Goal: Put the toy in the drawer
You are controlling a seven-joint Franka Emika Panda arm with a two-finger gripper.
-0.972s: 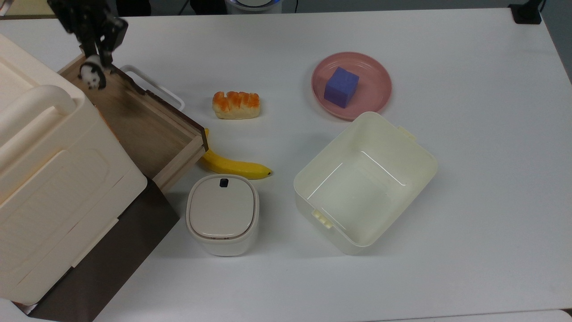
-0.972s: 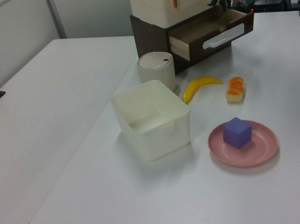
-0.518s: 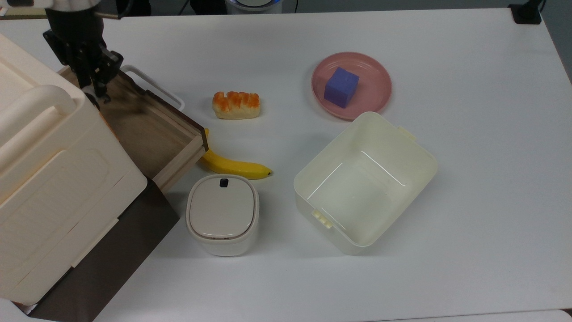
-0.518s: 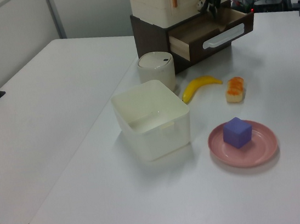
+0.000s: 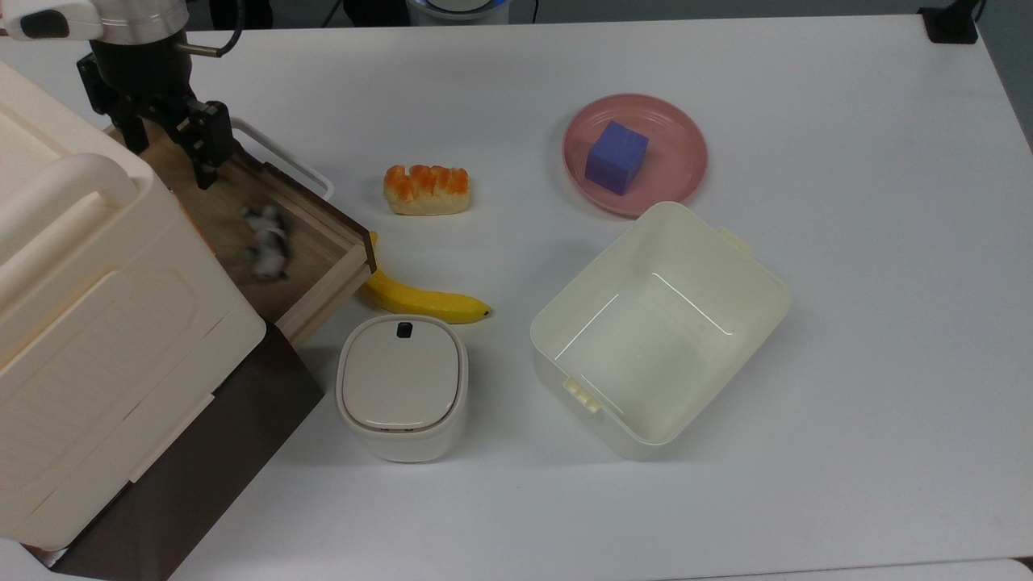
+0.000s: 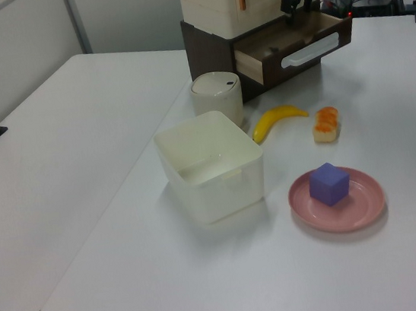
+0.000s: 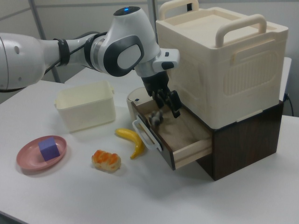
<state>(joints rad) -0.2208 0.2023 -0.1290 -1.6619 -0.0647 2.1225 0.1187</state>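
The toy (image 5: 265,242) is a small black-and-white blur inside the open drawer (image 5: 324,300), near its front part, and free of the gripper. In the right view the toy (image 7: 156,117) is still falling over the drawer's (image 7: 192,148) wooden floor just behind the white handle. My gripper (image 5: 171,153) hangs over the drawer's back end beside the cream box, open with nothing between its fingers. The right view shows the gripper (image 7: 168,101) just above and behind the toy, and the left view shows the gripper (image 6: 296,0) above the drawer (image 6: 296,38).
A large cream box (image 5: 81,323) sits on the dark cabinet (image 5: 202,468). A banana (image 5: 424,300) lies just before the drawer's front. On the table are a bread toy (image 5: 426,190), a lidded pot (image 5: 401,387), a cream bin (image 5: 658,331) and a pink plate (image 5: 678,161) with a purple cube (image 5: 616,156).
The gripper was shut on the toy over the drawer's back end. It has opened, and the toy has dropped and moved toward the drawer's front, still blurred.
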